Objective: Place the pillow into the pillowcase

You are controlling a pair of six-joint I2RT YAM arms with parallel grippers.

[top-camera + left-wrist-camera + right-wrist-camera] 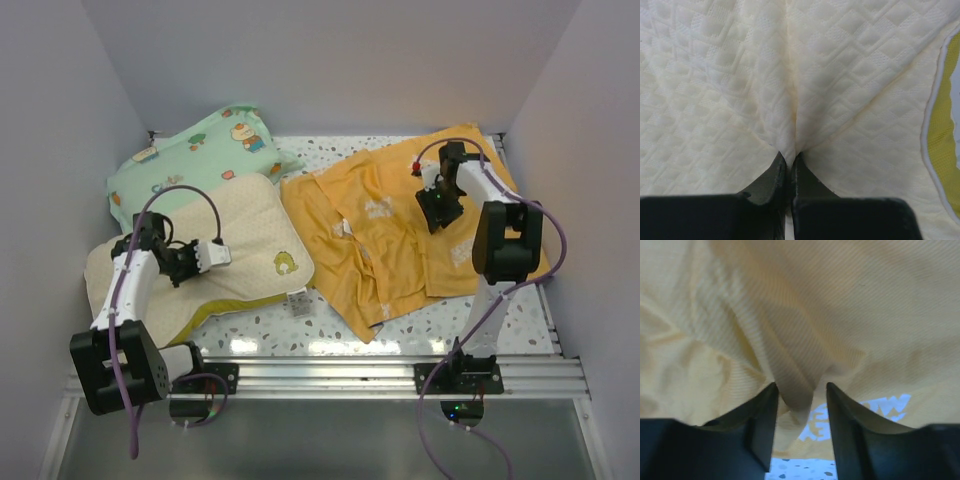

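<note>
The cream pillow (240, 250) lies at the left of the table, with a green corner mark facing up. My left gripper (183, 262) is shut on a pinched fold of its quilted cover (790, 100); the yellow-green edge shows at the right of the left wrist view. The orange-yellow pillowcase (380, 235) lies crumpled, spread over the middle and right. My right gripper (436, 212) is moving fast over it, jaws apart, with a fold of the cloth (797, 385) between the fingers; white lettering shows below.
A mint-green cartoon-print pillow (200, 150) lies behind the cream one, against the back left corner. White walls close the table on three sides. Speckled tabletop (330, 330) shows in front of the pillowcase.
</note>
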